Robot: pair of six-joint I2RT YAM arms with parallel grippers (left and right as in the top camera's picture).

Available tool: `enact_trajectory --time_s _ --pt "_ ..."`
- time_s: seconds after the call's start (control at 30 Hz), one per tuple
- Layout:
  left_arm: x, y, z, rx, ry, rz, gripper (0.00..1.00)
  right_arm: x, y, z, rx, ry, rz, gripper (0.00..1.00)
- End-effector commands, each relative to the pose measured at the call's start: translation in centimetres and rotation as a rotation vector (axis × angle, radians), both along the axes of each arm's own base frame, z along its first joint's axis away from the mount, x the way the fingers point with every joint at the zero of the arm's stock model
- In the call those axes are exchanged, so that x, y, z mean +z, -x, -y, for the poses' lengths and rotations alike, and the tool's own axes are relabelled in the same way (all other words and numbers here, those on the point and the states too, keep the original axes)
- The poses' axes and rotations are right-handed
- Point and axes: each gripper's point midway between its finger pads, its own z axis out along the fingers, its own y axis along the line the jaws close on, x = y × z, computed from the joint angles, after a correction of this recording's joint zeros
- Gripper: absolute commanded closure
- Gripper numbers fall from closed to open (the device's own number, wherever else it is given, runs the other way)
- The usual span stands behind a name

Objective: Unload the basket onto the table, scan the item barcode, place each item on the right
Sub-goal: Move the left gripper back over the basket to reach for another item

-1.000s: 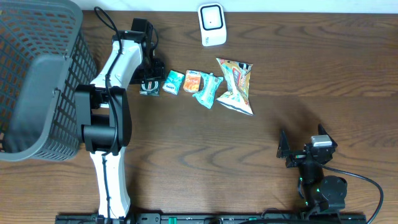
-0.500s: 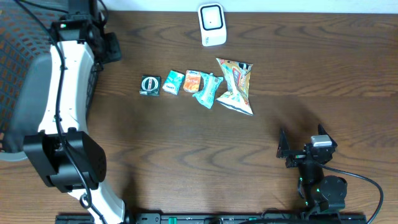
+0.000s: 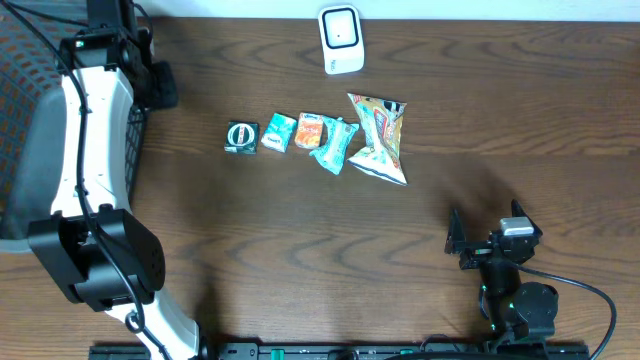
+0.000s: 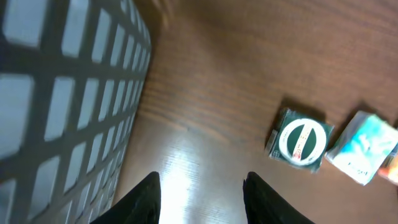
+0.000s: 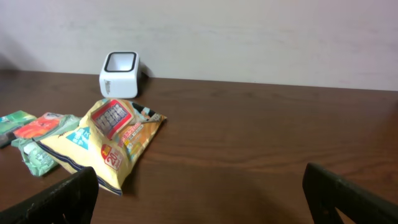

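L gripper point(image 4: 202, 198), by basket point(image 4: 62, 93) well left of scanner point(image 3: 340, 40): part-open, empty. R gripper point(image 5: 199, 199): wide, empty. Items point(image 3: 312, 130) lined up front-left of scanner, none held. Pick judged pending; barcodes prob. hidden, so one must be grasped and turned to scanner.

A grey plastic mesh basket point(image 3: 25, 60) sits at the far left end of the dark wood-grain counter point(image 3: 300, 250). From low down, its gridded wall point(image 4: 62, 93) rises straight off the glossy counter top point(image 4: 211, 93), which catches a bright glare. Behind the counter's far edge runs a plain pale wall point(image 5: 249, 37).
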Motion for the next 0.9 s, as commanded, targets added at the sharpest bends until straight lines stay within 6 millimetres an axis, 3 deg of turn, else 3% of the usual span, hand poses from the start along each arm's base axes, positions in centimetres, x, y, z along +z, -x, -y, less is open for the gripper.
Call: enact_trajectory --time_s 0.0,0.1,0.27,0.4,0.47,0.57,0.8,0.87 --pt "0.6 1.0 -1.1 0.017 -0.031 -0.023 0.58 0.0 0.0 -0.1 0.002 0.007 0.001 0.01" --pt "1.0 1.5 -1.0 0.018 -0.031 -0.026 0.65 -0.1 0.0 -0.1 0.002 0.007 0.0 0.01" --pt "3.7 2.8 -0.8 0.019 -0.037 0.017 0.66 0.0 0.0 -0.1 0.002 0.007 0.001 0.01" --pt "4.4 4.1 -0.6 0.019 -0.034 -0.001 0.66 0.0 0.0 -0.1 0.002 0.007 0.001 0.01" --pt "4.2 4.9 -1.4 0.046 -0.079 -0.035 0.66 0.0 0.0 -0.1 0.002 0.007 0.001 0.01" --pt "4.6 6.1 -4.3 0.14 -0.217 -0.072 0.66 0.0 0.0 -0.1 0.002 0.007 0.001 0.01" --pt "4.7 7.4 -8.8 0.261 -0.219 -0.072 0.66 -0.1 0.0 -0.1 0.002 0.007 0.0 0.01" --pt "4.7 7.5 -9.0 0.266 -0.219 -0.073 0.66 -0.1 0.0 -0.1 0.002 0.007 0.0 0.01"
